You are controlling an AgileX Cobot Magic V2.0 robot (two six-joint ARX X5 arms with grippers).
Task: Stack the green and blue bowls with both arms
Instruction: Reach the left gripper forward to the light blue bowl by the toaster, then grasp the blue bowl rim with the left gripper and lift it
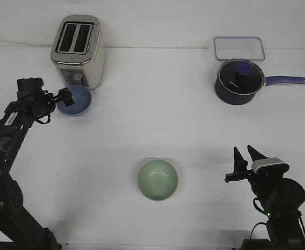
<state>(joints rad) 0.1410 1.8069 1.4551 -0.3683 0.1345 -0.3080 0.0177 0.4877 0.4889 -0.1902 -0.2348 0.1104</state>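
Beside toaster (78,50): left gripper (67,97) at blue bowl (75,100) rim, grasp unclear; green bowl (157,179) front-centre, untouched; right gripper (248,155) spread, idle; stacking not begun.

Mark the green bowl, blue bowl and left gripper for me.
green bowl (157,179), front view, on the inside bottom of the bowl.
blue bowl (78,100), front view, on the inner wall right of the gripper.
left gripper (65,96), front view, at the fingertips by the blue bowl's rim.
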